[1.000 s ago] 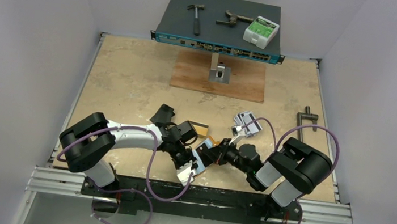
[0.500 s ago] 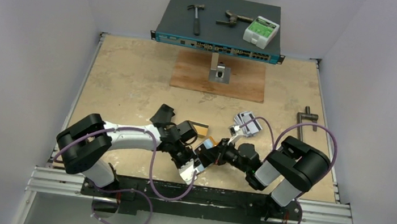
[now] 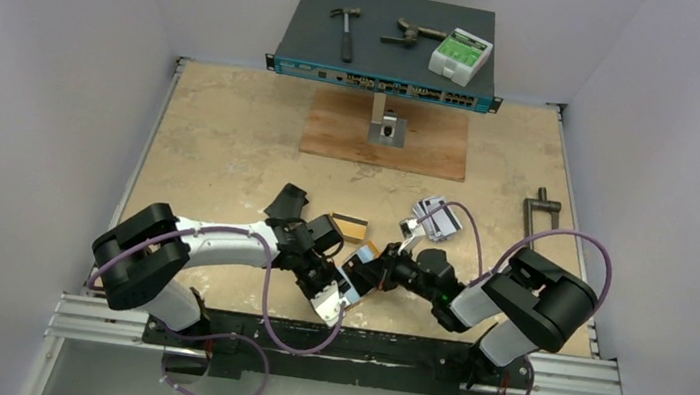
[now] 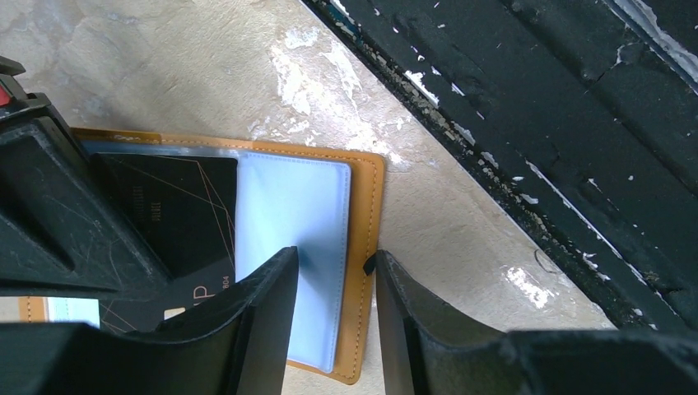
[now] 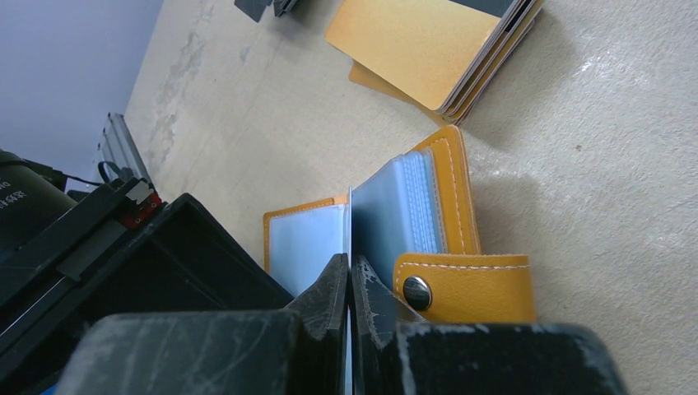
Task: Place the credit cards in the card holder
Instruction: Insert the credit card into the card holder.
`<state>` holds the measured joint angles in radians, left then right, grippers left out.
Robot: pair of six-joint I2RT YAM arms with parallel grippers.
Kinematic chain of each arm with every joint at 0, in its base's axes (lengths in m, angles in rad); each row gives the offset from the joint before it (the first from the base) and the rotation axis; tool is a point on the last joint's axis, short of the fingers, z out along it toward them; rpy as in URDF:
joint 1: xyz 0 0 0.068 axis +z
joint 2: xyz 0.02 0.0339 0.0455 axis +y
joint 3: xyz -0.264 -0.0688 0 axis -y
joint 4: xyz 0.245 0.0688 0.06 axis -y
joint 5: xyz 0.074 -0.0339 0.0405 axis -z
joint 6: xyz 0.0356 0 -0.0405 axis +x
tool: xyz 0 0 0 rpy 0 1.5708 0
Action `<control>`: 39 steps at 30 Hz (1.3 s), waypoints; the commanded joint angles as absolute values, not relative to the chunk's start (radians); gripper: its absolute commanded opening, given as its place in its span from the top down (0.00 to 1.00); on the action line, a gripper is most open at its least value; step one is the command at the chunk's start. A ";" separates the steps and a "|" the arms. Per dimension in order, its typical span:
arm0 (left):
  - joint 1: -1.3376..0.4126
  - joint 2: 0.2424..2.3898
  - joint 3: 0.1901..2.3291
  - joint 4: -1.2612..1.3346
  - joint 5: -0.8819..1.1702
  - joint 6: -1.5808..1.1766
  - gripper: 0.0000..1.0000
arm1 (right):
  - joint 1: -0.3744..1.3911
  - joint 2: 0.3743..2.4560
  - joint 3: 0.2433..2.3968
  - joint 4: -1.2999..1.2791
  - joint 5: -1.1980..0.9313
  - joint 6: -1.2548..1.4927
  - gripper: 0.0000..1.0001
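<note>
The orange card holder (image 3: 362, 258) lies open near the table's front edge, between both grippers. My right gripper (image 5: 350, 290) is shut on one clear sleeve (image 5: 374, 222) and holds it upright, next to the snap tab (image 5: 465, 288). My left gripper (image 4: 333, 329) is open and astride the card holder's (image 4: 362, 271) outer edge, one finger over a flat sleeve (image 4: 292, 222), the other over the table. A dark card (image 4: 177, 210) sits in a sleeve. A stack of yellow-orange credit cards (image 5: 424, 49) lies just beyond, and silver-grey credit cards (image 3: 434, 218) lie to the right.
A black folded case (image 3: 288, 200) lies left of the yellow stack. The black front rail (image 4: 535, 123) runs close beside the holder. At the back a network switch (image 3: 385, 46) carries a hammer (image 3: 346, 31) and a box, above a wooden board (image 3: 386, 133). A metal clamp (image 3: 541, 213) lies far right.
My left gripper's jaws have spread apart over the holder's edge. The right arm's elbow has swung a little to the right, with its gripper still shut on the sleeve.
</note>
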<state>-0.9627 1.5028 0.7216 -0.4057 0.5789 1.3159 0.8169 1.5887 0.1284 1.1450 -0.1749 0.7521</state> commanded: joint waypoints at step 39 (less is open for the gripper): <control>-0.977 1.550 0.736 -0.376 0.566 1.293 0.75 | 0.909 1.459 0.273 0.622 -0.155 0.462 0.83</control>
<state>-0.9714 1.5391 0.7444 -0.3759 0.5861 1.2938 0.8898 1.4357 0.2707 0.7147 -0.1036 0.4816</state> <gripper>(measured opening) 0.256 0.157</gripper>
